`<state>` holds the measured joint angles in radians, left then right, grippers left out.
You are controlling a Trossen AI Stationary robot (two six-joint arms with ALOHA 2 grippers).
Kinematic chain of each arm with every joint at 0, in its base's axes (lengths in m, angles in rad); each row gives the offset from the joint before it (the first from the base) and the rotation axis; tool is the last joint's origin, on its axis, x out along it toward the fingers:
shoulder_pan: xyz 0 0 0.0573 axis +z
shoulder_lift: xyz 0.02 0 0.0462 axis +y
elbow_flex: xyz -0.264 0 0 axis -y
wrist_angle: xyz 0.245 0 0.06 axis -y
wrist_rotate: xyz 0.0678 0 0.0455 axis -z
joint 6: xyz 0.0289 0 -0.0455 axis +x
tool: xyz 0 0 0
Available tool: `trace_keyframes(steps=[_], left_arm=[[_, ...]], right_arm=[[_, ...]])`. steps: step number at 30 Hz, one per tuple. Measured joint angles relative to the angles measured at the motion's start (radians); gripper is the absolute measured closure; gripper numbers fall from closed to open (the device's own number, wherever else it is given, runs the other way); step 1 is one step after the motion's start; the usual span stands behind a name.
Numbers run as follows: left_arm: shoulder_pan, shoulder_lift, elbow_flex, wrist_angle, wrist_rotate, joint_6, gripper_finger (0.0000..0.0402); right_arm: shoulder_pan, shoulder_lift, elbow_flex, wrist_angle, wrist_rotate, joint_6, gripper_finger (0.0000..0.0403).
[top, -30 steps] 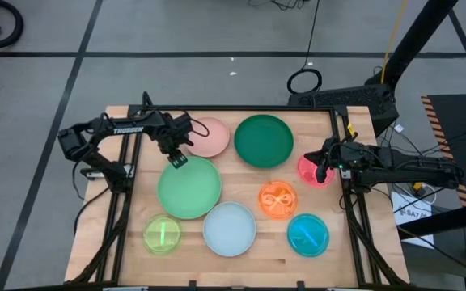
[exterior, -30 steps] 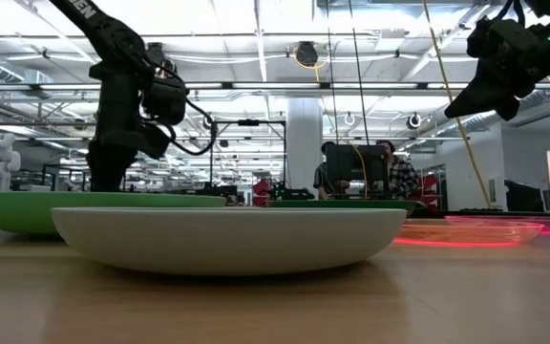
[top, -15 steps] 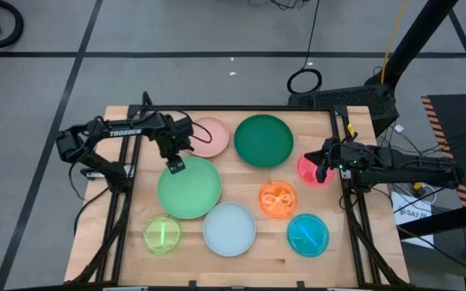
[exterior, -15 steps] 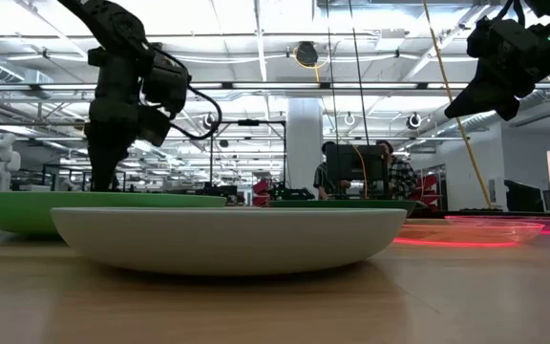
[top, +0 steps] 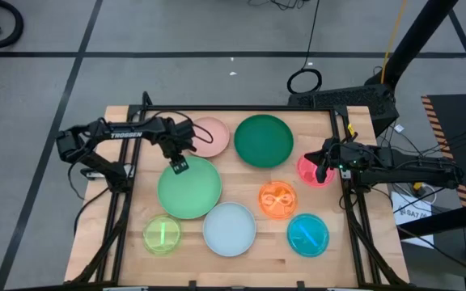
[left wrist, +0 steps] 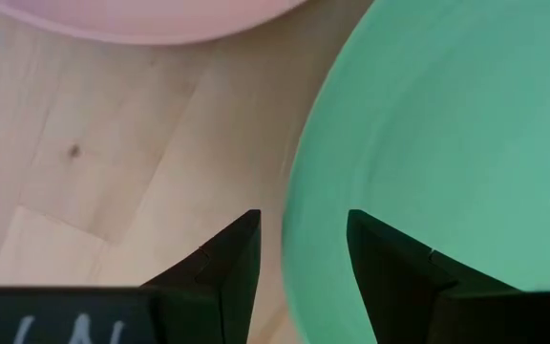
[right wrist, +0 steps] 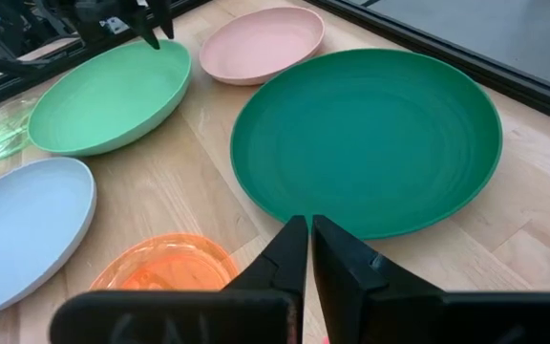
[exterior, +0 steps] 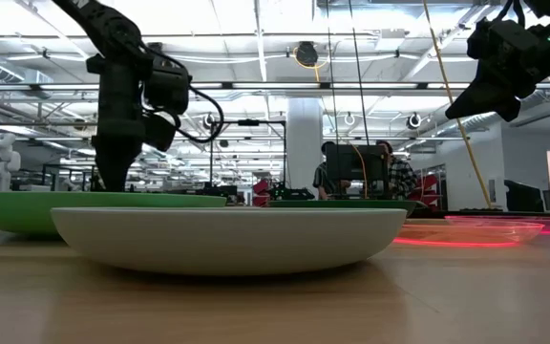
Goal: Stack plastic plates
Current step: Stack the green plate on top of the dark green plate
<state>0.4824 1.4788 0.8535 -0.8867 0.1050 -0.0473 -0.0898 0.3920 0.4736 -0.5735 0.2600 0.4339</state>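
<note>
Plates are lying spread across the wooden table (top: 241, 242), none stacked. The mint green plate (top: 188, 187) is sitting left of centre, with the pale pink plate (top: 209, 137) just behind it and the dark green plate (top: 264, 140) beside that one at the far side. The light blue plate (top: 229, 229) is lying near the front edge, between the lime plate (top: 162, 234) and the cyan plate (top: 307, 234). The orange plate (top: 277, 199) is resting between the dark green and cyan plates, and the hot pink plate (top: 311, 170) is sitting at the right edge.

The left gripper (top: 178, 164) is standing over the far rim of the mint green plate, on the side nearest the pale pink plate. In the left wrist view its fingers (left wrist: 232, 263) are spread a modest way, straddling that rim: one finger is over bare wood, the other over the plate's inside. Nothing is clamped between them.

The right gripper (top: 320, 170) is hanging above the hot pink plate, pointing toward the dark green plate. In the right wrist view its fingertips (right wrist: 292, 241) are nearly touching, with nothing held.
</note>
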Motion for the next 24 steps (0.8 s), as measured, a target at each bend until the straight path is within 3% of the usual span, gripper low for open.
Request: trace_keyframes(steps=[13,24], left_arm=[[-0.055,0.000,-0.068,0.046,-0.010,-0.024,0.0243],[-0.071,-0.003,-0.066,0.063,-0.008,-0.071,0.0386]], right_arm=[[0.000,0.000,0.000,0.000,0.000,0.000,0.0387],[0.000,0.000,0.000,0.000,0.000,0.000,0.0387]])
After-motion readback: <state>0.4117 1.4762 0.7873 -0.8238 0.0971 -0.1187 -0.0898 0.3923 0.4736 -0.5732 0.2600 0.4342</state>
